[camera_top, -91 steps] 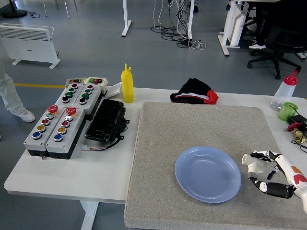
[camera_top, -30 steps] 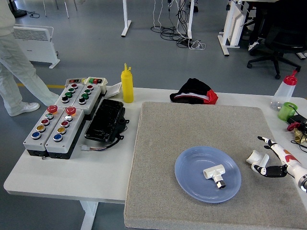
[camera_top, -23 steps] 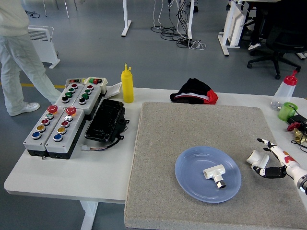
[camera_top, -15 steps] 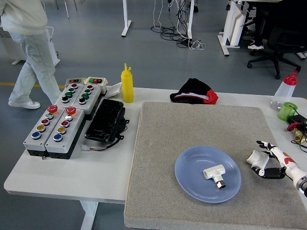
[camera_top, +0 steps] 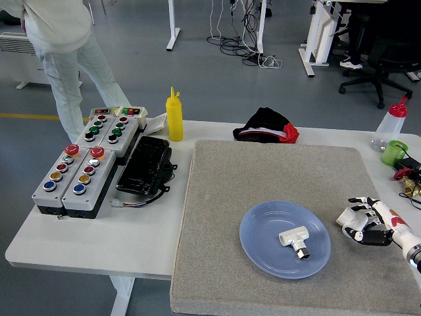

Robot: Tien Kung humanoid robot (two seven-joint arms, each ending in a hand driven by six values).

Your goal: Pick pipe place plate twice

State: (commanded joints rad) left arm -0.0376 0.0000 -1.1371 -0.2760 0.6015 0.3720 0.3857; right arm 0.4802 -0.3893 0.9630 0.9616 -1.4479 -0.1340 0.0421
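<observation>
Fingers (camera_top: 356, 200) of my right hand (camera_top: 370, 222) curl onto the second white pipe fitting (camera_top: 346, 216); a loose hold could drop it short of the blue plate (camera_top: 256, 247).

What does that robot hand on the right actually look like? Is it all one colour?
No. The right hand mixes white and black: pale finger segments with dark joints and a black palm section. A small red marking sits on its white back near the wrist. It has slim, jointed, human-like fingers. A thin black cable shows at its wrist. The left hand is out of view.

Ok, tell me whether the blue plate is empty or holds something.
Not empty: the blue plate holds one white T-shaped pipe fitting, lying on its side. A second white pipe piece lies off the plate, at the right hand.
</observation>
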